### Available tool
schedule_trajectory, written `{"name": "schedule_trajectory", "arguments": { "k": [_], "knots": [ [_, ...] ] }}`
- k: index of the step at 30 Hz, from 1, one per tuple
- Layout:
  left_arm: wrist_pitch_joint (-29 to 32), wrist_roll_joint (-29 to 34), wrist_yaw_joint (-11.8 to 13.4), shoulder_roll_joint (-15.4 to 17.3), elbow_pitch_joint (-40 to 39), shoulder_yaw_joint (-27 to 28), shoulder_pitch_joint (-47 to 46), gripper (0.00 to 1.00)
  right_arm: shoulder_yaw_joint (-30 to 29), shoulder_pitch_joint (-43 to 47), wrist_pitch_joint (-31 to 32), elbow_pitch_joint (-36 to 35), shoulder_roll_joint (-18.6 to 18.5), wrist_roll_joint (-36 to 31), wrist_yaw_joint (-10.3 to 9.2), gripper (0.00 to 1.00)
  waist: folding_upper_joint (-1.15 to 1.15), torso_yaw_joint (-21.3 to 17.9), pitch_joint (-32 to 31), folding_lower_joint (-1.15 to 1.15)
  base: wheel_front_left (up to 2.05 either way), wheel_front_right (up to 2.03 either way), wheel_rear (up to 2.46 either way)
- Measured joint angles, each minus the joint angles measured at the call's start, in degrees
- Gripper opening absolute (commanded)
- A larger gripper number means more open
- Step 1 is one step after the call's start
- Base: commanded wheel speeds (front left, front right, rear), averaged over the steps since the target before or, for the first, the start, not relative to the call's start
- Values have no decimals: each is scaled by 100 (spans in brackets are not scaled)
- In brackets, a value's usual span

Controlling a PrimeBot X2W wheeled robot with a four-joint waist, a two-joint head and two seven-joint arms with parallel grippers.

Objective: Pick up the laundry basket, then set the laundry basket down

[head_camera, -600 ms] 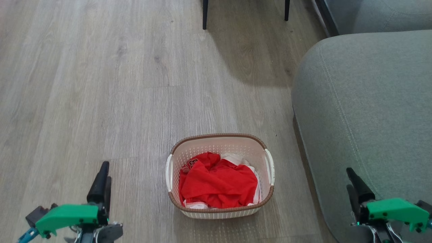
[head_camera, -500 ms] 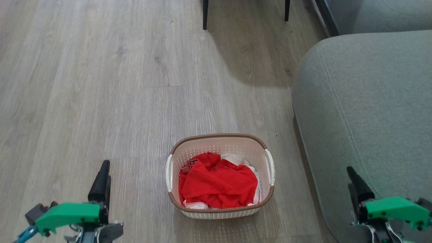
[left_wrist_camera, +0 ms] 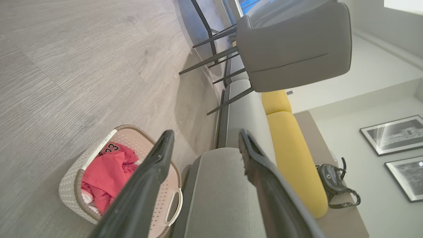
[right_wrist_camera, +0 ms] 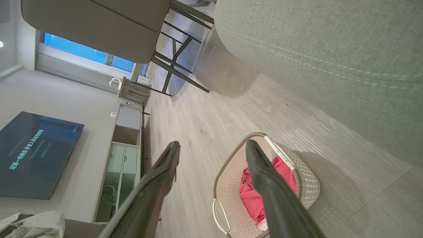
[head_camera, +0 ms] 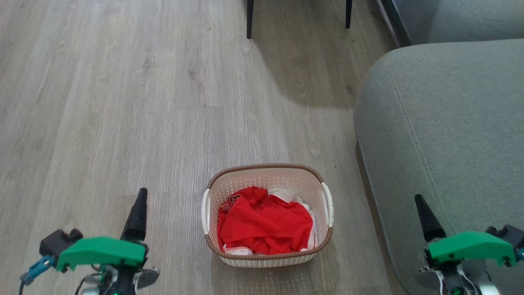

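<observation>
**Both grippers wide and empty, basket on the floor between them**

Closest to you, the left gripper [left_wrist_camera: 205,135] sits at the lower left of the head view. Its 2 dark fingers are spread wide with nothing between them. The right gripper [right_wrist_camera: 212,143] mirrors it at the lower right, jaws just as wide and empty, hanging over the front edge of the grey-green sofa [head_camera: 442,123].

Between the 2, and well apart from both, the laundry basket [head_camera: 262,180] stands upright on the wood-look floor [head_camera: 123,102]. It is near the sofa, with a strip of floor showing between them. You see its brown rim all the way round and 1 white handle on each side. Red clothes [head_camera: 266,223] are heaped inside, with white cloth peeking out at the edges.

Farther off, 2 dark chair legs [head_camera: 249,18] stand at the top of the head view, their shadow falling across the floor. In the right wrist view, a dark screen [right_wrist_camera: 36,155] hangs on the far wall.
</observation>
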Motion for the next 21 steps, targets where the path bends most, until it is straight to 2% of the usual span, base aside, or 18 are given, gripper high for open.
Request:
{"name": "schedule_trajectory", "arguments": {
  "k": [11,21],
  "knots": [
    [-148,1145,208,22,-130,-222,4,100,179,3,-175,-104,-1,-927,0,100,0,-10,-26,0,0,0,0],
    [-325,1960,463,169,-196,-461,34,100,330,8,-341,-133,-3,-1666,0,100,0,-9,-45,0,0,0,0]
  ]
}}
